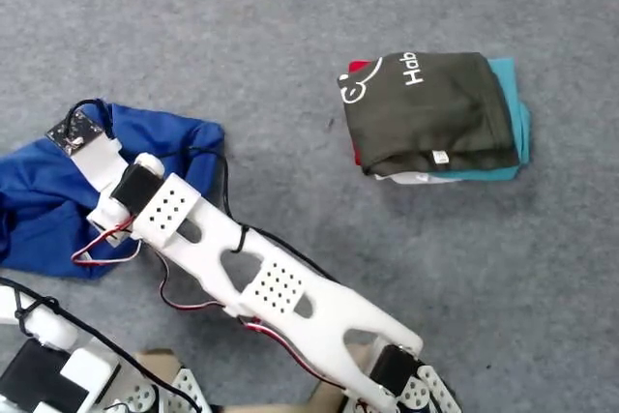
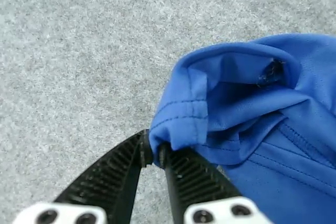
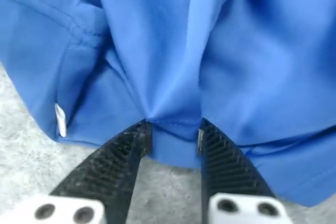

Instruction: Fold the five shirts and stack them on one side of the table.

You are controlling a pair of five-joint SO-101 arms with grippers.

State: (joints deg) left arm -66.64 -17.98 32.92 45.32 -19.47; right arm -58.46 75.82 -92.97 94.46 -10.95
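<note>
1. The blue shirt (image 1: pixel 39 200) lies crumpled at the left of the grey table (image 1: pixel 290 45), with its cloth bunched in loose folds.
2. The left pincer (image 2: pixel 153 148) is closed almost to touching. It nips a stitched hem corner of the blue shirt right at its tips. The rest of the cloth spreads away beyond the tips to one side, and bare table lies on the other side.
3. The right pincer (image 3: pixel 173 129) stands partly open. An edge of the blue shirt lies in the gap between its fingers. One fingertip (image 3: pixel 142 129) meets the cloth where creases fan out, and we cannot tell whether it grips there.
4. In the high view we see a white arm (image 1: pixel 261 278) reaching from the near right across to the near edge of the blue shirt.
5. The stack (image 1: pixel 435 113) of folded shirts sits at the far right, well apart from the blue shirt. It has a dark shirt on top, and teal, red and white edges show beneath.
</note>
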